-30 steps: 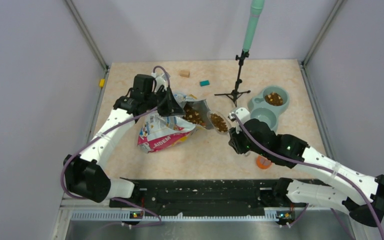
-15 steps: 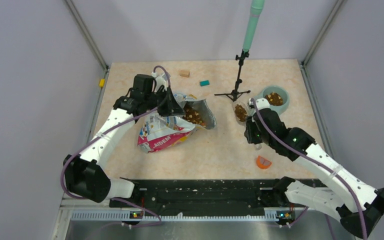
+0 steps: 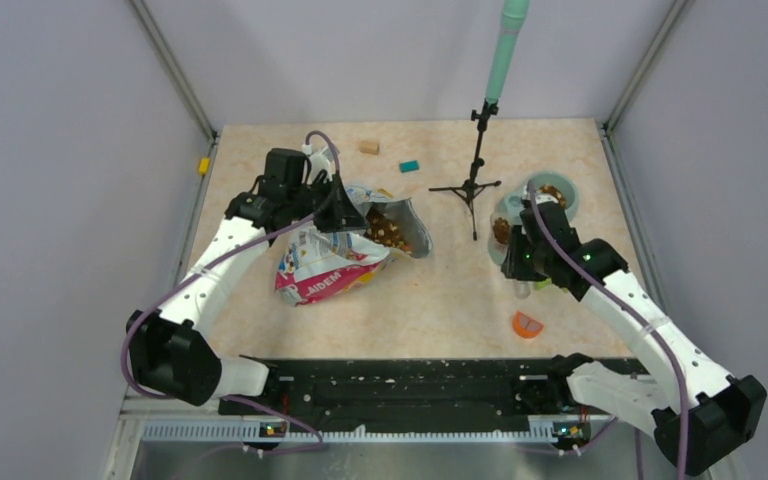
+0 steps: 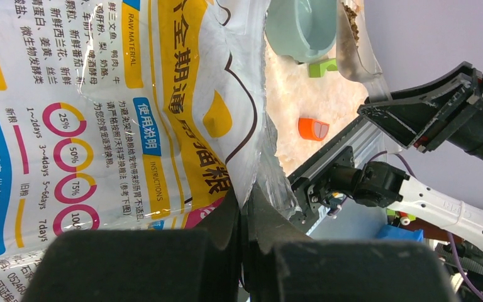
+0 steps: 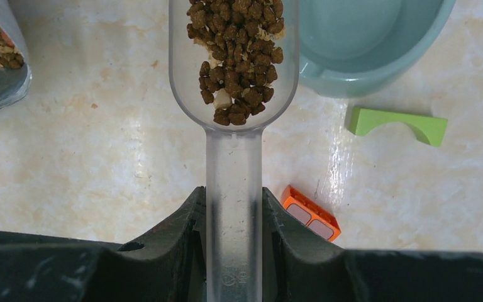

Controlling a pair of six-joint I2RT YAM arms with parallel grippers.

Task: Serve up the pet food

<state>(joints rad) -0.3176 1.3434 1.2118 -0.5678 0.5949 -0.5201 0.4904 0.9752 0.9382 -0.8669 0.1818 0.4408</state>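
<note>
Pet food (image 3: 388,232): brown kibble, seen in three spots. Landmark = bag (image 3: 325,265), lying on its side on the table (image 3: 420,300), mouth turned right.

- Left of bag, at the table edge: yellow block (image 3: 203,165).
- On bag: left gripper (image 4: 244,214). Its fingers are pressed together with a fold of the bag's upper mouth edge pinched between them. The edge is held lifted and the mouth gapes.
- In bag mouth: first lot of kibble, a loose heap.
- Beyond bag, toward the back wall: tan block (image 3: 368,146), with teal block (image 3: 409,166) a little further right.
- Right of bag: tripod stand (image 3: 475,187), upright, carrying a green pole.
- Further right of bag: clear scoop (image 5: 234,157), second lot of kibble in its cup, roughly level. Right gripper (image 5: 234,201) has both fingers tight against the scoop's handle, one on each side.
- Well right of bag: double dish (image 3: 570,190), teal-grey, third lot of kibble in its far compartment. The scoop cup sits just beside the near compartment's rim; whether it overlaps the rim I cannot tell.
- Right of bag, nearer the arm bases: orange piece (image 3: 527,324) and green arch (image 5: 396,124), both flat on the table and apart from each other.
</note>
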